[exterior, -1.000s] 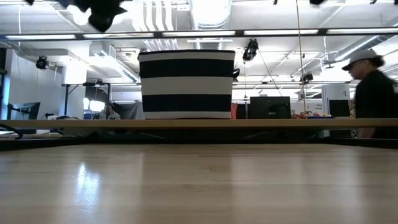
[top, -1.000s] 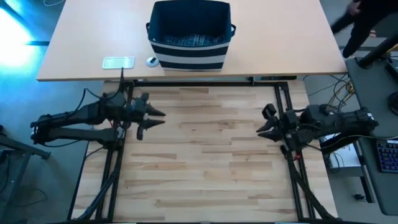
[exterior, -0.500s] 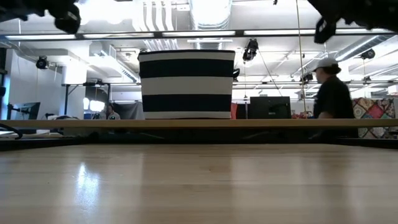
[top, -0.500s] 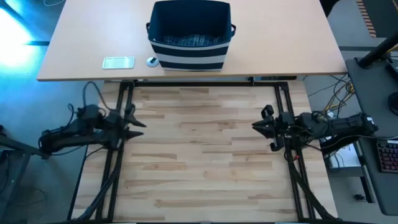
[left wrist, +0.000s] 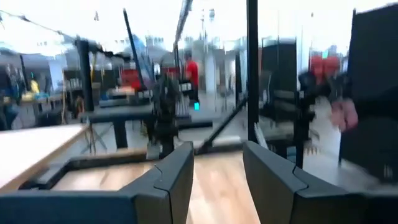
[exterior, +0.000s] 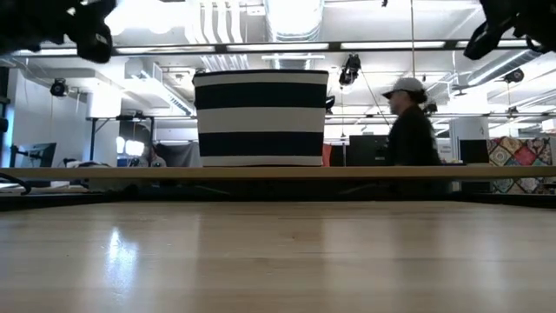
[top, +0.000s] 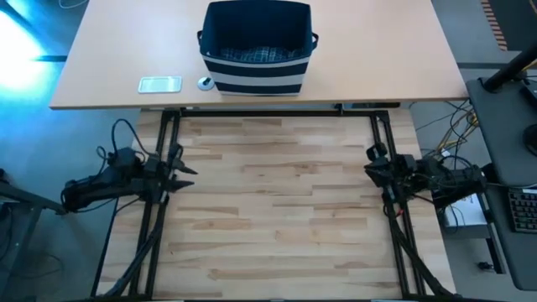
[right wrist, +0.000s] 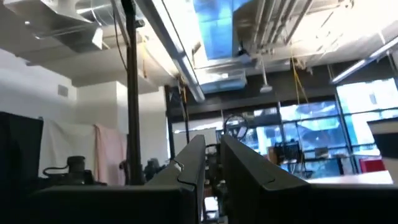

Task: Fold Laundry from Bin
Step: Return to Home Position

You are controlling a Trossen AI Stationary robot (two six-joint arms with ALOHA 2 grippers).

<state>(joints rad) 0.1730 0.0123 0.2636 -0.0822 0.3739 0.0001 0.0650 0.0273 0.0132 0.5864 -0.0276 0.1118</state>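
The laundry [top: 258, 54] lies in the bottom of the bin [top: 256, 77] as a patch of blue-and-white plaid. The bin stands upright on the pale bench [top: 377, 50], close to that bench's near edge and about midway along it.

The left jaws stand moderately open and hold nothing; in the left wrist view a clear gap shows between the fingers [left wrist: 168, 183]. They hang over the left edge of the plank bench [top: 277, 218], with the left arm [top: 109, 180] stretched out beyond that edge. The right jaws are narrow, with only a thin slit between the fingers [right wrist: 186, 171], and they too hold nothing. They sit at the plank bench's right edge, and the right arm [top: 440, 176] lies folded outside it.

A second ago both jaws reached in over the plank bench; the left has since drawn back to the edge, and the right has pulled out farther in the last half second. The bin has not shifted. In the low view a person [exterior: 408, 130] in dark clothes and a pale cap has walked from the right side of the room to just right of the bin.

On the pale bench, left of the bin, lie a pale flat card [top: 159, 84] and a small round object [top: 205, 82]. Ducts and strip lights run overhead.
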